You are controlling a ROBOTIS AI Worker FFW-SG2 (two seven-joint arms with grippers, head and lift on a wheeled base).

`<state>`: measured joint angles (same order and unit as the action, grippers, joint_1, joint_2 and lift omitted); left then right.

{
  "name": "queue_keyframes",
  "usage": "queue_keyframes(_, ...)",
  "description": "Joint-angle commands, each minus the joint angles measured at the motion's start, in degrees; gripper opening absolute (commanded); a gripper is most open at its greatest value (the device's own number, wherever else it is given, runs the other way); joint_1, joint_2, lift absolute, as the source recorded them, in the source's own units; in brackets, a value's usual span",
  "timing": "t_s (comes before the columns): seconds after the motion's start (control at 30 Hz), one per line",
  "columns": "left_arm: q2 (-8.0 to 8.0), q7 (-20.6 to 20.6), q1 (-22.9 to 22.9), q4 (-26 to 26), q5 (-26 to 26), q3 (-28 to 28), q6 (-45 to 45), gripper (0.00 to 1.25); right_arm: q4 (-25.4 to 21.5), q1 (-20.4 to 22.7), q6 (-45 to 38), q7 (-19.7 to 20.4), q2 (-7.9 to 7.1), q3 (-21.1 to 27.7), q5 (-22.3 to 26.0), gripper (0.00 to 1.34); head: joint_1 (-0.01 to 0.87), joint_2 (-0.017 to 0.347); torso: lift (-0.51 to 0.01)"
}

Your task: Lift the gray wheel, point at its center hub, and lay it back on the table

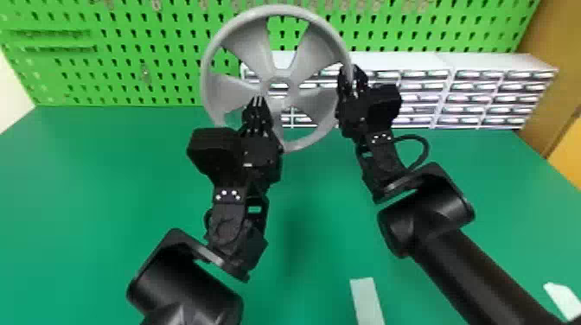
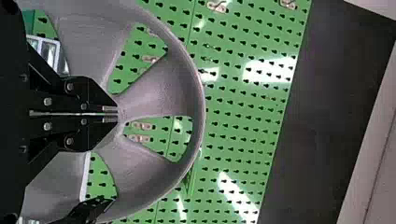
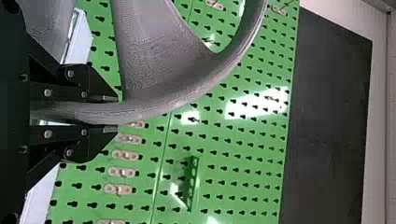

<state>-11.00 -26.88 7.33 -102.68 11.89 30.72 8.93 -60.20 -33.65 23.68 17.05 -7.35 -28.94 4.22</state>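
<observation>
The gray wheel [image 1: 242, 39] is held up off the table, its spoked face toward the head camera. My right gripper [image 1: 353, 78] is shut on the rim at the wheel's right side; in the right wrist view the rim [image 3: 154, 105] runs between the fingers of that gripper [image 3: 112, 114]. My left gripper [image 1: 258, 101] is in front of the wheel, its tip just below and left of the center hub [image 1: 279, 81]. In the left wrist view the fingers of my left gripper [image 2: 111, 114] are closed together, over the wheel's middle [image 2: 154, 93].
The green table [image 1: 108, 207] lies below both arms. Behind stand a green pegboard [image 1: 142, 56] and a white drawer cabinet [image 1: 445, 90] at the back right. One pale strip [image 1: 366, 300] lies near the front edge, another pale piece [image 1: 564, 300] at the right front.
</observation>
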Motion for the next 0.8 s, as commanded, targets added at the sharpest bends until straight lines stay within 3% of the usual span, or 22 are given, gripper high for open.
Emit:
queue_keyframes(0.0,-0.16,-0.02,-2.5,-2.79,-0.47,-1.02,-1.28,0.14,0.34,-0.37,-0.39,0.0,-0.03,-0.24,0.0,0.07,0.692,0.048,-0.096)
queue_keyframes(0.37,-0.78,-0.37,-8.74,-12.46,-1.87,-3.83,-8.75,0.17,0.7,-0.72,-0.92,0.0,-0.3,-0.33,0.0,0.07,0.692,0.048,-0.096)
queue_keyframes(0.77,-1.04,-1.69,-10.41,-14.57,-5.04,-5.23,-9.37,0.18,0.7,-1.07,-2.24,0.0,-0.65,-0.51,0.35,0.07,0.692,0.048,-0.096)
